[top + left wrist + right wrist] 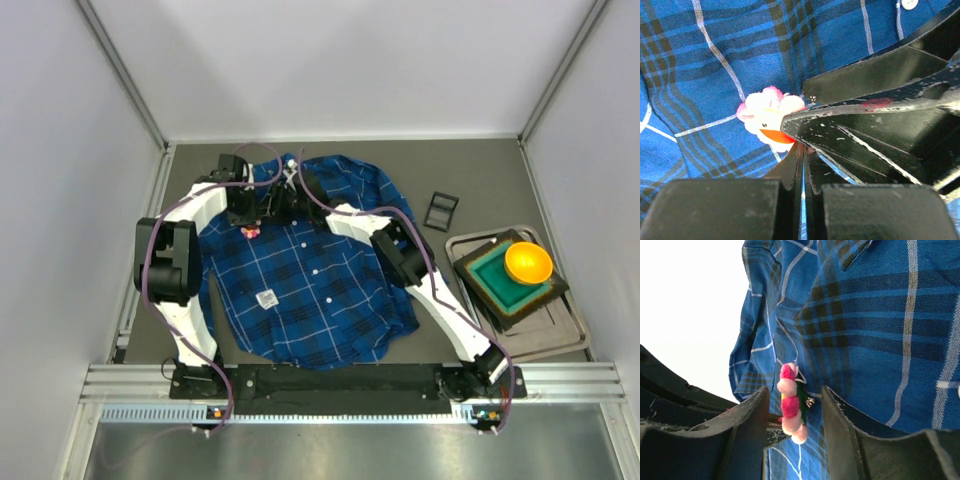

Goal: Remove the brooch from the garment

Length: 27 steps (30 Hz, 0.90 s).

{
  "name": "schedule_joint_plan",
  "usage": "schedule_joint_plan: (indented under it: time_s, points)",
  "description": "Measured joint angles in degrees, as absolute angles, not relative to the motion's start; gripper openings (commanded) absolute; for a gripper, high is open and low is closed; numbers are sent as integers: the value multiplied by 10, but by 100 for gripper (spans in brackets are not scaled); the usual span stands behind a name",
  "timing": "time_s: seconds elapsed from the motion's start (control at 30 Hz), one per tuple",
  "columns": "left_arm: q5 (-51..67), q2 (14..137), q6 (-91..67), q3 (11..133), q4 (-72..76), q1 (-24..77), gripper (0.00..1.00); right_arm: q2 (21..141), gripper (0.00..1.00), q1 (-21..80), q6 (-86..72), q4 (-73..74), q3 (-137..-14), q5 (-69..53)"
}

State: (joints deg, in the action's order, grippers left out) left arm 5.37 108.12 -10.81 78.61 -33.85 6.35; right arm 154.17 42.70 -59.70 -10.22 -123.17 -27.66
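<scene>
On the left, the left gripper (802, 150) has its matte black, scuffed fingers pressed together with only a sliver between them, tips down on the cloth just below the brooch (769, 112). Whether they pinch fabric cannot be told. The brooch is a small fuzzy cluster of pale pink and hot-pink balls with a yellowish middle. It sits on the chest of the garment (310, 280), near the collar. Seen edge-on from the right wrist, it stands up from the cloth with a green bit behind it.

The right gripper (795, 389) has its jaws standing apart on either side of the brooch, a gap on each side. From the left wrist, one of its fingers covers the brooch's right edge.

The garment is soft blue plaid with thin white lines, spread rumpled on the grey table (470, 170), with a white square tag (266, 298) lower down. Farther right are a small black frame (440, 210) and a metal tray (560, 335) holding a green tray (490, 285) and a glossy orange bowl (527, 262).
</scene>
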Motion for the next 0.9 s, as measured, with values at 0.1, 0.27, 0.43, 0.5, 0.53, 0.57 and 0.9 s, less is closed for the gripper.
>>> schedule_joint_plan:
  time_s: [0.1, 0.27, 0.43, 0.5, 0.53, 0.57, 0.9]
  points:
    - [54, 1081, -108, 786, -340, 63, 0, 1550, 41, 431, -589, -95, -1244, -270]
    - [53, 1081, -108, 785, -341, 63, 0, 1563, 31, 434, -584, -91, -1258, -270]
    - [40, 1081, -110, 785, -342, 67, 4, 1563, 19, 437, -580, -89, -1261, -269]
    - [18, 1078, -116, 781, -343, 73, 26, 1563, 18, 438, -582, -89, -1262, -268]
    - [-2, 1073, -122, 775, -340, 79, 34, 1563, 18, 438, -582, -89, -1262, -269]
    - [-16, 1067, -124, 770, -338, 84, 43, 1563, 18, 438, -583, -89, -1262, -269]
    - [-168, 980, -155, 700, -297, 159, 87, 1563, 17, 439, -625, -64, -1266, -267]
